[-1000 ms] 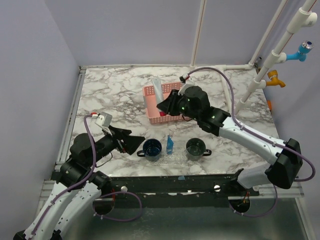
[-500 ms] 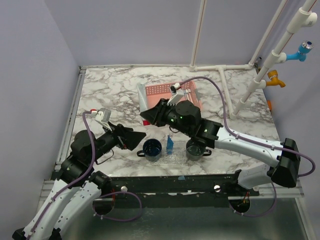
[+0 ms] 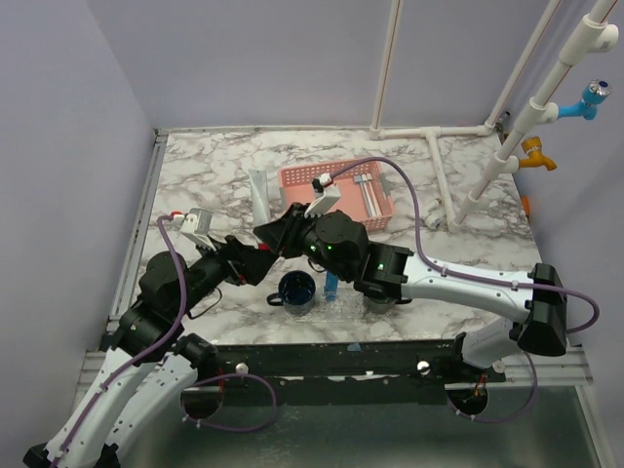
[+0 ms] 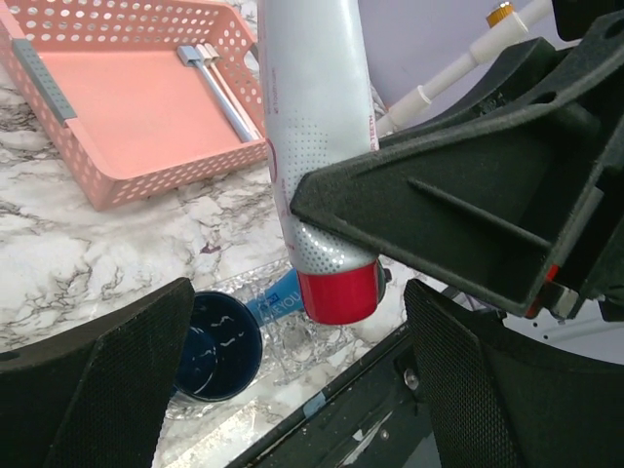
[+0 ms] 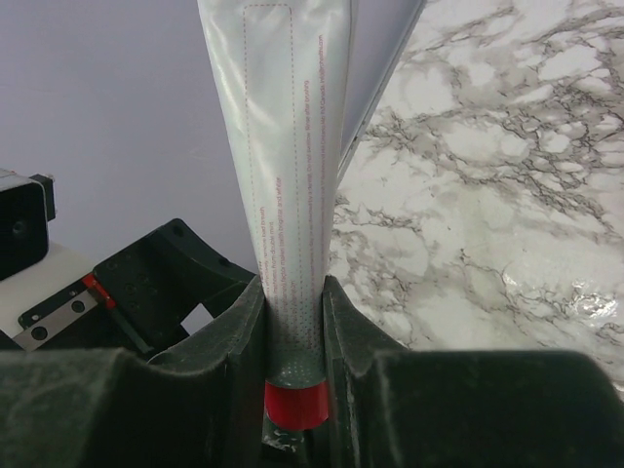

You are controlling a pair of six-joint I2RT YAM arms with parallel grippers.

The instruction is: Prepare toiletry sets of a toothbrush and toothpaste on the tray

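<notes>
Marble worktop (image 3: pixel 205 175), white with grey veining. Pink lattice basket (image 4: pixel 127 107) sits toward the far edge, about midway along it. Two pale handles (image 4: pixel 219 93) lie side by side inside it. White pipe frame (image 3: pixel 434 171) stands at the far right corner. Beyond the right edge, a slanted pipe carries a blue tap (image 3: pixel 588 97) and an orange tap (image 3: pixel 536 153).

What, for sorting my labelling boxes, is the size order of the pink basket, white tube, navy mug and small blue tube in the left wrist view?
1. Pink basket and white tube: alike in area; the tube is nearer the camera, so unranked.
2. Navy mug.
3. Small blue tube, partly hidden.
</notes>
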